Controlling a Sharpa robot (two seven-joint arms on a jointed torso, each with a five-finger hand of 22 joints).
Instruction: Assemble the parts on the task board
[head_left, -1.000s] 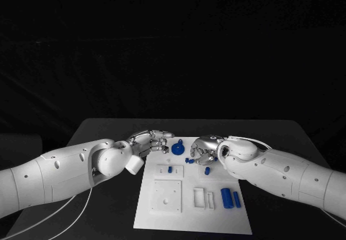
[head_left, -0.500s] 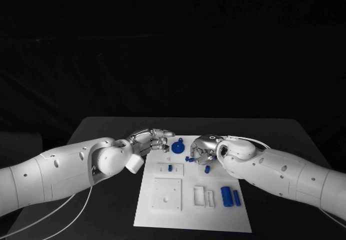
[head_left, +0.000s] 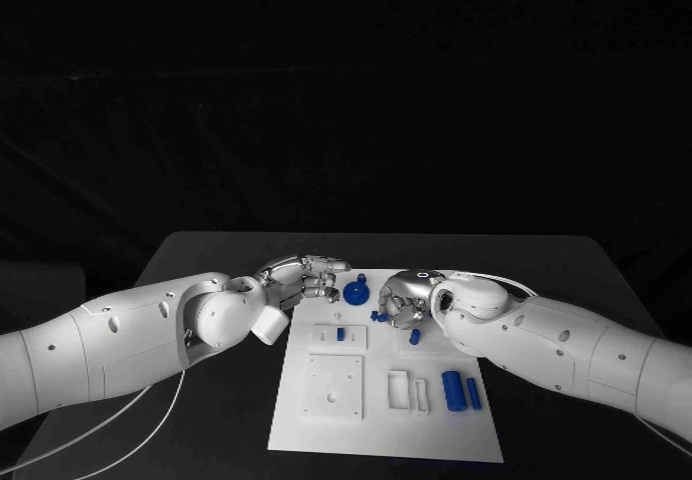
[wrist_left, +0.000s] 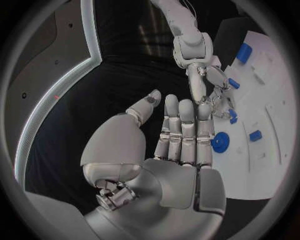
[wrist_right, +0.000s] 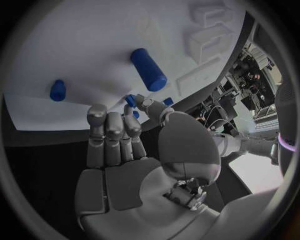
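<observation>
Black cloth is hanging behind a dark desk (head_left: 577, 265), and the white board (head_left: 378, 420) is lying in the middle of it. Both hands are meeting over the board's far end. The left hand (head_left: 296, 283) is hovering by the far left corner, fingers (wrist_left: 186, 131) partly curled and released, holding nothing, right beside a blue disc (head_left: 355, 293). The right hand (head_left: 402, 300) is reaching in next to it, fingers curling around a small blue part (wrist_right: 130, 100); whether it is actually grasping it, I cannot tell. Other blue parts are sitting on the board: a short peg (head_left: 340, 335) near the left hand, another peg (head_left: 414, 338) under the right, and two cylinders (head_left: 460, 391) lying side by side near the right edge.
</observation>
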